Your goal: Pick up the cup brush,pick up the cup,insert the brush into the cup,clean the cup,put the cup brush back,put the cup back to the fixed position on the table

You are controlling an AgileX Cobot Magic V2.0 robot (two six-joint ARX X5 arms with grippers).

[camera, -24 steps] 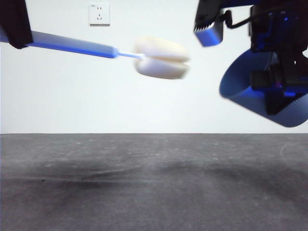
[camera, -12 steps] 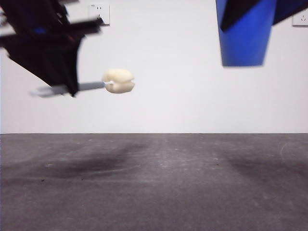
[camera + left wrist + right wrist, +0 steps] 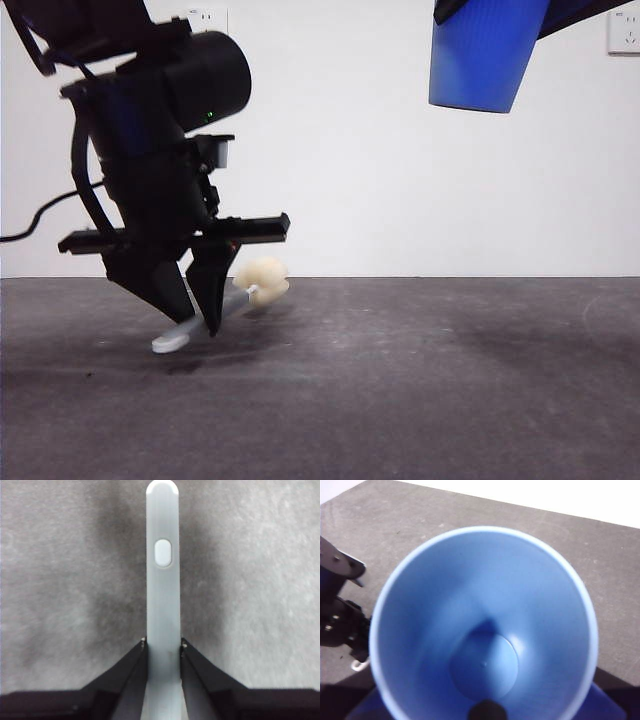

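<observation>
The left gripper (image 3: 195, 312) is clamping its jaws on the grey handle of the cup brush (image 3: 215, 315), low at the left of the front view, the handle's free end just above the table (image 3: 400, 380), perhaps touching. To put it back well, it should be lowering until the handle lies flat before letting go. The right gripper (image 3: 487, 711), jaws hidden, is seemingly holding the cup (image 3: 485, 55) at upper right. No readable writing is showing.

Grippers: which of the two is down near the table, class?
The left gripper, clamping the cup brush low over the table; the right gripper holds the cup high.
</observation>
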